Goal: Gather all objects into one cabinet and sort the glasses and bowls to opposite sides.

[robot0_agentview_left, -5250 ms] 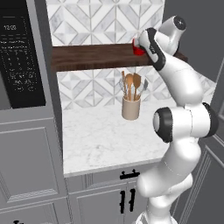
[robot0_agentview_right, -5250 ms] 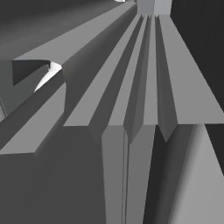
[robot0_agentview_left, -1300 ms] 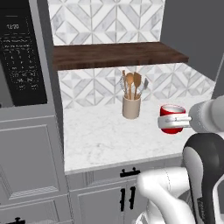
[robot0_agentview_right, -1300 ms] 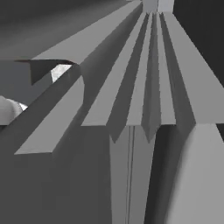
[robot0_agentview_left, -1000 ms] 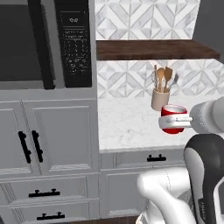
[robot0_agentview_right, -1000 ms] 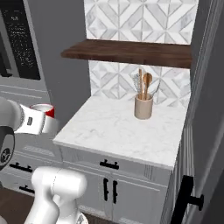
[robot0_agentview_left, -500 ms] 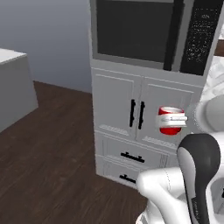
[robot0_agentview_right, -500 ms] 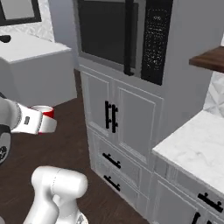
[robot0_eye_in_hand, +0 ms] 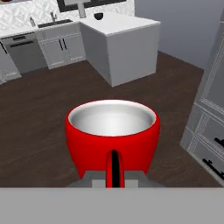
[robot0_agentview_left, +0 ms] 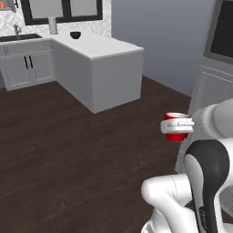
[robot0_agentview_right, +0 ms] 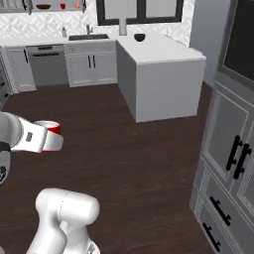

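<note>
One red cup (robot0_eye_in_hand: 112, 133) sits upright in the closed tool (robot0_agentview_left: 178, 127), which grips it by the side; the hand view looks down into its pale grey inside, with a red handle strip facing the camera. From the left base view the cup (robot0_agentview_left: 176, 126) hangs in front of the white arm, over dark wood floor (robot0_agentview_left: 68, 150). From the right base view the same cup (robot0_agentview_right: 48, 135) shows at the left, clamped against the white hand.

To the right, close by, stands a tall grey cabinet unit (robot0_agentview_right: 229, 149) with black bar handles and a dark oven window above.

Farther off, in the middle of the room, a white island table (robot0_agentview_right: 163, 79) juts out from the far wall. A small dark bowl-shaped thing (robot0_agentview_right: 139, 37) rests on its far end, beside a pale upright post.

Along the far wall runs a row of grey base cabinets (robot0_agentview_right: 89, 67) with a sink (robot0_agentview_right: 85, 36) and a dishwasher (robot0_agentview_right: 48, 64). Above them, at the far left, small red and orange things (robot0_agentview_right: 62, 6) sit on a high shelf, too small to name for certain.
</note>
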Available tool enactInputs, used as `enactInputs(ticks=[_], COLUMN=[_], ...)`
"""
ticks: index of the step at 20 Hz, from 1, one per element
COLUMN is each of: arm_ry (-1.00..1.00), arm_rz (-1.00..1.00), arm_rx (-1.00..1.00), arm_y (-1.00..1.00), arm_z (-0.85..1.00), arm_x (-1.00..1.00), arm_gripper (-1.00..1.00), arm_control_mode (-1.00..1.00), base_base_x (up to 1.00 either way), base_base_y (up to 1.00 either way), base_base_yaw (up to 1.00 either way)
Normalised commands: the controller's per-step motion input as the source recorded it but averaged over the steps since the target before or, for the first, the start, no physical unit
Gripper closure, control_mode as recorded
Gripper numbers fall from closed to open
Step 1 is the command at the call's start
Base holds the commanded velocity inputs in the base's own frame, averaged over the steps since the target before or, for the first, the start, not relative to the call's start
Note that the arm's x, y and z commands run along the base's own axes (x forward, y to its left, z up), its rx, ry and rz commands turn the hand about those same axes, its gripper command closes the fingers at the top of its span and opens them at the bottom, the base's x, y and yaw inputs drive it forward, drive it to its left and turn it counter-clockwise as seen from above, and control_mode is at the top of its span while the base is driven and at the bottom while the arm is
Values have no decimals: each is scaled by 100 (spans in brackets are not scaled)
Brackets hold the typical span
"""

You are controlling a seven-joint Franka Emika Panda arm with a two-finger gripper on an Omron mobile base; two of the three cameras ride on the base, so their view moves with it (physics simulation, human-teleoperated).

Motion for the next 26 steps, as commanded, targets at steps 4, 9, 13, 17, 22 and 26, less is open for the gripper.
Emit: enactInputs(ticks=[4, 9, 13, 17, 22, 26], arm_ry=[0, 0, 0, 0, 0, 0], arm_rz=[0, 0, 0, 0, 0, 0], arm_rx=[0, 0, 0, 0, 0, 0], arm_y=[0, 0, 0, 0, 0, 0], arm_z=[0, 0, 0, 0, 0, 0], arm_x=[0, 0, 0, 0, 0, 0], arm_gripper=[100, 100, 100, 100, 100, 100], arm_control_mode=[100, 100, 100, 100, 100, 100], base_base_x=[51, 100, 100, 100, 100, 100], base_base_y=[49, 33, 4, 9, 15, 14], base_base_yaw=[62, 36, 19, 9, 4, 1])
